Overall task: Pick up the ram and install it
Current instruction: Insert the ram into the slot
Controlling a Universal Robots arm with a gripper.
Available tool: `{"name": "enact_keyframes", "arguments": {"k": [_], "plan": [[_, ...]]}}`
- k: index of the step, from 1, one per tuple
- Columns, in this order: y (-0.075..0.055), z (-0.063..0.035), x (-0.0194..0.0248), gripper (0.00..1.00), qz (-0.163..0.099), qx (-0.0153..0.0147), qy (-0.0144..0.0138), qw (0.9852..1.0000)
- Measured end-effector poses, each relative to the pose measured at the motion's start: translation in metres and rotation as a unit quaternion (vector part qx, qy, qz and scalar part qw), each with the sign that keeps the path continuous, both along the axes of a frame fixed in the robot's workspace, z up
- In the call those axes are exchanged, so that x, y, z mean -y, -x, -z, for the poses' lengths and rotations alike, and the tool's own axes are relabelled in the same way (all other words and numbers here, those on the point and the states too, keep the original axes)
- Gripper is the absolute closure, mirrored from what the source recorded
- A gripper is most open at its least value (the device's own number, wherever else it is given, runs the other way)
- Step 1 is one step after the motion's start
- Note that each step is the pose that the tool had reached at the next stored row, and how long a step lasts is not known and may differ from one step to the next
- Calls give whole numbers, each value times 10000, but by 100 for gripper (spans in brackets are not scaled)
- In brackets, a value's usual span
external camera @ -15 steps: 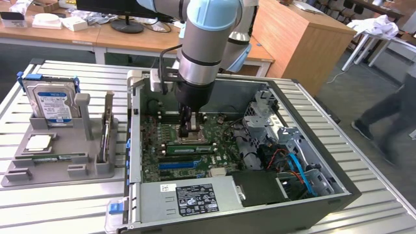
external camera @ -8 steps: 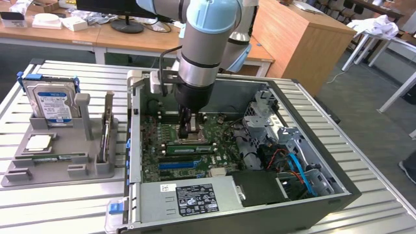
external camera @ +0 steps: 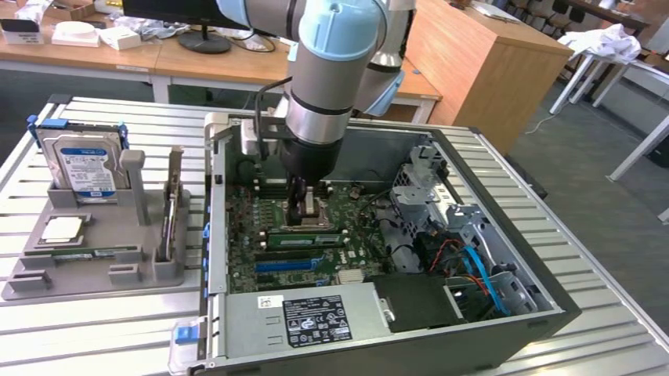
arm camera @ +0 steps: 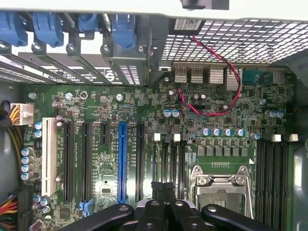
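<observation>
The ram [external camera: 309,238], a narrow green stick with a pale label, stands on edge in a memory slot of the motherboard, beside the processor socket [external camera: 300,211]. My gripper [external camera: 307,222] reaches down into the open computer case directly over the ram's top edge. I cannot tell whether it touches the ram. In the wrist view my gripper [arm camera: 163,188] is shut, its black fingertips [arm camera: 157,188] pressed together over the dark memory slots [arm camera: 169,161] next to the socket [arm camera: 219,190]. Nothing shows between the fingers.
A grey holder [external camera: 99,270] on the exterior view's left carries a hard drive [external camera: 86,164], a silver chip [external camera: 63,229] and a flat green strip [external camera: 89,254]. Around the motherboard stand the case walls [external camera: 215,235], the power supply [external camera: 303,317] and a drive cage with cables [external camera: 471,262].
</observation>
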State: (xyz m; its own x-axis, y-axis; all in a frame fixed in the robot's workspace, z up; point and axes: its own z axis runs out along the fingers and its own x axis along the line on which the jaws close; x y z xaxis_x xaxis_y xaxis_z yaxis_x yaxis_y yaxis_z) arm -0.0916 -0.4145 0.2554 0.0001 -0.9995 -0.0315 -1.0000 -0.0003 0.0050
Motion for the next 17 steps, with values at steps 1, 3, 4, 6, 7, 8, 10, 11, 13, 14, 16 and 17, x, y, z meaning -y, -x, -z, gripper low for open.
{"name": "enact_keyframes", "arguments": {"k": [1, 3, 4, 6, 7, 8, 10, 11, 13, 14, 16, 17], "plan": [[0, 7, 0, 90, 0, 0, 0, 10000], [0, 22, 0, 90, 0, 0, 0, 10000], [0, 30, 0, 90, 0, 0, 0, 10000], [0, 43, 0, 90, 0, 0, 0, 10000], [0, 50, 0, 90, 0, 0, 0, 10000], [0, 57, 0, 90, 0, 0, 0, 10000], [0, 71, 0, 90, 0, 0, 0, 10000], [0, 78, 0, 90, 0, 0, 0, 10000], [0, 91, 0, 90, 0, 0, 0, 10000], [0, 92, 0, 90, 0, 0, 1, 10000], [0, 92, 0, 90, 0, -1, 1, 10000], [0, 92, 0, 90, 0, 0, 1, 10000]]}}
